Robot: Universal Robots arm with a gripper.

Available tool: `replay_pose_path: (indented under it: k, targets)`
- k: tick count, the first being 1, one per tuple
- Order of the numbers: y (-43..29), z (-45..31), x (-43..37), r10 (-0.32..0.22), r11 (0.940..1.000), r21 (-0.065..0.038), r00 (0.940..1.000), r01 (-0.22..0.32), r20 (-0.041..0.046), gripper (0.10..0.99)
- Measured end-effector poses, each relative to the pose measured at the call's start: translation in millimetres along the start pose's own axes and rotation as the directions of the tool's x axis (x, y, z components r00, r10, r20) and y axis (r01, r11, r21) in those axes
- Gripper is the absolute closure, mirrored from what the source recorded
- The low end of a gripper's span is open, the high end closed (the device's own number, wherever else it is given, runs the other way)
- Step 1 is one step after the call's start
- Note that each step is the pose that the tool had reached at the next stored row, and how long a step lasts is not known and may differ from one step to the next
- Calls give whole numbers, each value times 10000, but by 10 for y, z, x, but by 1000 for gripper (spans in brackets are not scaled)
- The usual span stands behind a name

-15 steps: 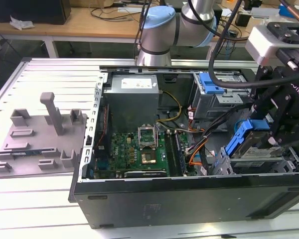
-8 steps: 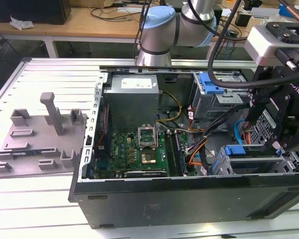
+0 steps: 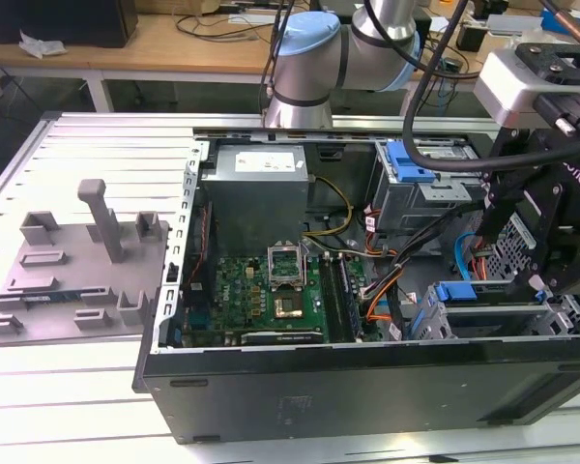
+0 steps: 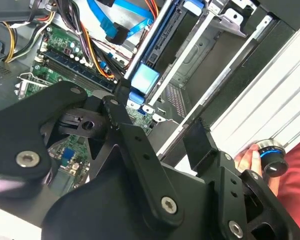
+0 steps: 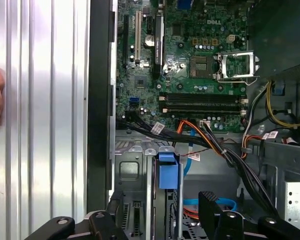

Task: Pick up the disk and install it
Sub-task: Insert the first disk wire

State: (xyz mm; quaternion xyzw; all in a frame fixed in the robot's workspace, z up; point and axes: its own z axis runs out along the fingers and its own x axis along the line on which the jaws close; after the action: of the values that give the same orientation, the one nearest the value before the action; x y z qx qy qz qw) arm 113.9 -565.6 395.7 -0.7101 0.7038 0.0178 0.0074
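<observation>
The gripper (image 5: 162, 196) hangs over the drive cage in the open computer case (image 3: 367, 387), its fingers apart and clamped on nothing. Between them the disk (image 5: 168, 171) stands on edge in the cage, its blue frame tab uppermost. The case lies on the slatted bench (image 3: 97, 135), with the cage towards the exterior view's right. The power supply (image 3: 256, 184) carries a white printed label. The motherboard (image 5: 190, 65) bears white lettering, and white tags hang on the cables. A grey fixture plate (image 3: 68, 271) sits by the opposite bench edge. A person's hand (image 4: 247, 160) rests on the bench beside the case.
</observation>
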Motion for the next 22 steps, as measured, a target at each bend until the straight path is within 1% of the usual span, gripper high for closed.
replay_pose_path:
  k: [7, 8, 9, 10, 11, 12, 14, 15, 16, 18, 19, 20, 21, 22]
  targets:
    - [0, 0, 0, 0, 10000, 0, 10000, 0, -25, 388]
    - [0, 1, -5, 1, 10000, 0, 10000, -1, -40, 388]
    - [1, 3, -37, 2, 10000, 0, 10000, -2, -81, 388]
    - [0, 4, -87, 2, 10000, -2, 9999, -2, -147, 388]
    - [-1, 6, -168, 4, 10000, -2, 9997, -4, -262, 388]
    - [-1, 8, -215, 5, 10000, -3, 9995, -5, -312, 388]
    - [-3, 11, -320, 5, 10000, -2, 9994, -5, -359, 388]
    - [-3, 13, -364, 5, 10000, -3, 9993, -5, -365, 388]
    - [-4, 16, -436, 5, 10000, -3, 9993, -5, -368, 388]
    - [-22, 24, -606, 5, 10000, -2, 9993, -6, -370, 388]
    - [-82, 25, -656, 5, 10000, -17, 9993, -5, -370, 388]
    - [-159, 27, -656, 2, 10000, -88, 9996, -5, -269, 388]
    - [-190, 27, -657, 0, 9999, -112, 9999, -2, -168, 388]
    - [-212, 27, -656, 0, 9999, -127, 10000, -1, -89, 388]
